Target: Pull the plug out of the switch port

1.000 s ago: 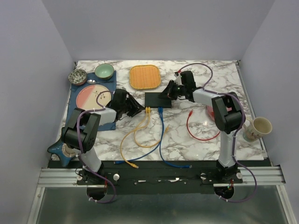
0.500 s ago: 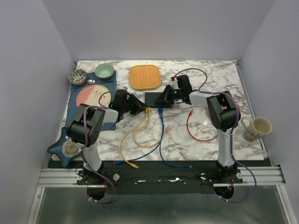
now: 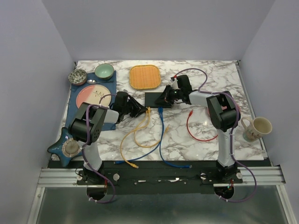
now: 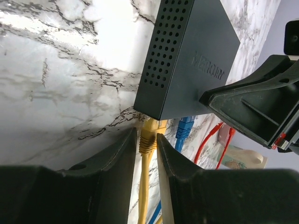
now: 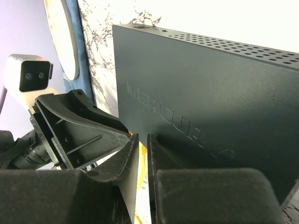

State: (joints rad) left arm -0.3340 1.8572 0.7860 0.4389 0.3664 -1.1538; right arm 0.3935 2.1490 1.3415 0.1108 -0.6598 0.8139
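Observation:
The matte-black switch (image 3: pixel 154 99) lies mid-table, its sockets facing the near edge. A yellow plug (image 3: pixel 148 110) and a blue plug (image 3: pixel 160 111) sit in its ports. My left gripper (image 3: pixel 139 111) reaches in from the left. In the left wrist view its fingers straddle the yellow plug (image 4: pixel 148 143) just below the switch (image 4: pixel 196 60); the right finger touches the boot, and a thin gap shows on the left side. My right gripper (image 3: pixel 165 99) rests on top of the switch (image 5: pixel 210 93), its jaws almost together with nothing between them.
The yellow and blue cables trail toward the near edge. A red cable (image 3: pixel 201 130) loops to the right. A woven mat (image 3: pixel 144 77) lies behind the switch. Plate (image 3: pixel 93 97), two bowls and a star dish (image 3: pixel 63 148) stand left, a mug (image 3: pixel 257 129) far right.
My left gripper has slid right up to the yellow plug and its jaws have narrowed around it. The right gripper came down slightly at the switch, then held still.

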